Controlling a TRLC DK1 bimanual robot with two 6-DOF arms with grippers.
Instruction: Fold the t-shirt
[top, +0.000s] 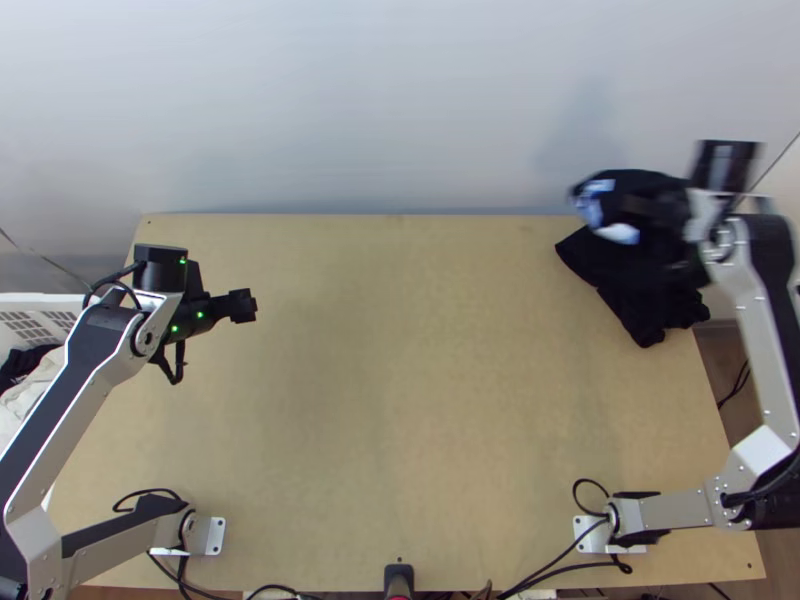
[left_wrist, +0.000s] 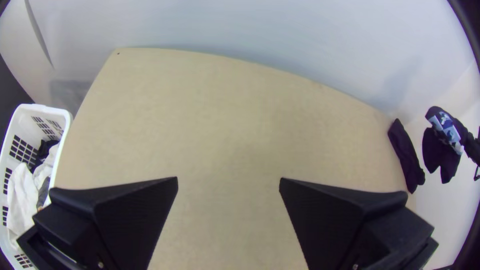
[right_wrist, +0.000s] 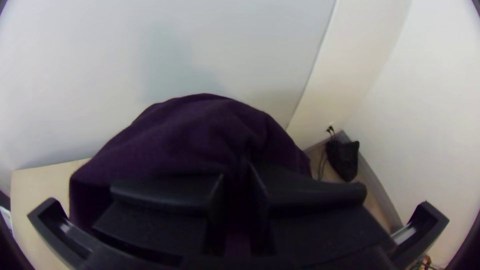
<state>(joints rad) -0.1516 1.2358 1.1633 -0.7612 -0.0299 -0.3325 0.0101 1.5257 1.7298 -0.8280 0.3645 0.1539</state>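
Wooden table (top: 420, 360), right claw (top: 664, 208) gripping t-shirt (top: 630, 182)

Bright, diffuse light — soft shadows on the wall (top: 400, 100).

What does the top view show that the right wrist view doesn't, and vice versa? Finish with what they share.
Top view: both arms' base plates, left and right, the left gripper over the table's left side, and a pale blue and white patch on the dark cloth.

Right wrist view: a black object on the floor near a wall corner.

Both: the dark cloth at the right gripper, the table, the pale wall.
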